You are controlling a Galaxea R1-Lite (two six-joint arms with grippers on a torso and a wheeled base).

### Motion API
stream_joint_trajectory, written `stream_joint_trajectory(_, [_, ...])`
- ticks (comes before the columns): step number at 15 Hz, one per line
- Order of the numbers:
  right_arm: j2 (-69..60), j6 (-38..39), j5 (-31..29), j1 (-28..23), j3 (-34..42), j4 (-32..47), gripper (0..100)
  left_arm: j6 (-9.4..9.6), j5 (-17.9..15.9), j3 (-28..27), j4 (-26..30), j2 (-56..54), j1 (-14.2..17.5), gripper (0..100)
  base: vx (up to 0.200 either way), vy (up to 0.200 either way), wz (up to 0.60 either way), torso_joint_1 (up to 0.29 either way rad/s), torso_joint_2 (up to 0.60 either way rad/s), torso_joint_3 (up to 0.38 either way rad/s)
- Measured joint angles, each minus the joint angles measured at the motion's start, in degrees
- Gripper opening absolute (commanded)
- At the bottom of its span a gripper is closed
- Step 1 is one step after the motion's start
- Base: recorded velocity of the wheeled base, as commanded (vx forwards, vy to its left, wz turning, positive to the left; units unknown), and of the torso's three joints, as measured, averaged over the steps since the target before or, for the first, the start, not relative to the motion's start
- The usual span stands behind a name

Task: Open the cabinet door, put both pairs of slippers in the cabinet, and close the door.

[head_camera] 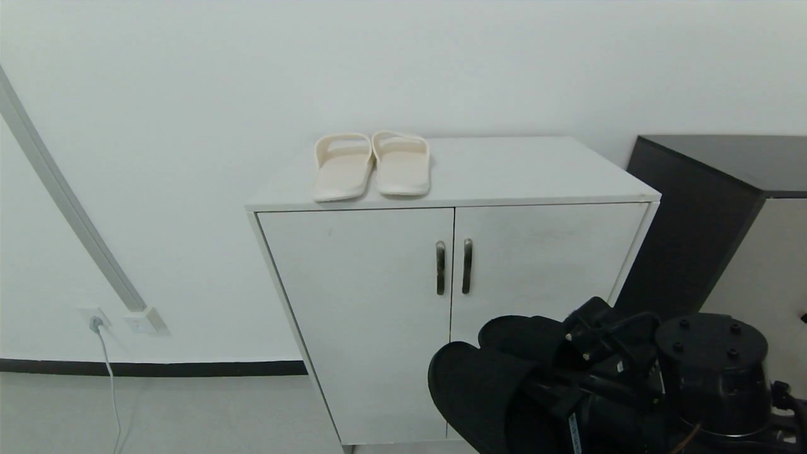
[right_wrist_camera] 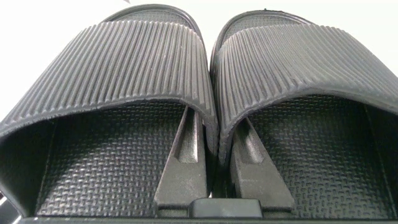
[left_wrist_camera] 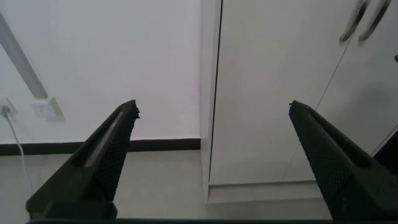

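Note:
The white cabinet (head_camera: 536, 170) stands against the wall with both doors shut and two dark handles (head_camera: 454, 267) at the middle seam. A cream pair of slippers (head_camera: 372, 165) lies on its top, towards the left. In front of the right door, low down, hangs a black pair of slippers (head_camera: 485, 378), side by side. My right gripper (right_wrist_camera: 216, 121) is shut on the black slippers (right_wrist_camera: 149, 68), with one finger inside each and their inner walls pinched between. My left gripper (left_wrist_camera: 212, 107) is open and holds nothing, held back from the cabinet and pointing towards its left edge.
A black cabinet (head_camera: 693, 221) stands close on the right of the white one. Left of it are a bare wall, a diagonal cable duct (head_camera: 57, 183), a socket with a plugged cable (head_camera: 94, 323), and open floor (head_camera: 189, 416).

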Motion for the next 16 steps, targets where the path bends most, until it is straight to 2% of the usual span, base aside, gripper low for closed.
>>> stream_joint_trajectory(11, [-0.1, -0.1, 0.0, 0.0, 0.6, -0.6, 0, 0.21, -0.1, 0.0, 0.1, 0.0, 0.0, 100, 0.0, 0.0, 0.0, -0.083, 0.46, 0.365])
stream_joint_trajectory(16, [-0.2, -1.3, 0.0, 0.7, 1.2, -1.3, 0, 0.21, -0.2, 0.0, 0.1, 0.0, 0.0, 100, 0.0, 0.0, 0.0, 0.0, 0.06, 0.053])
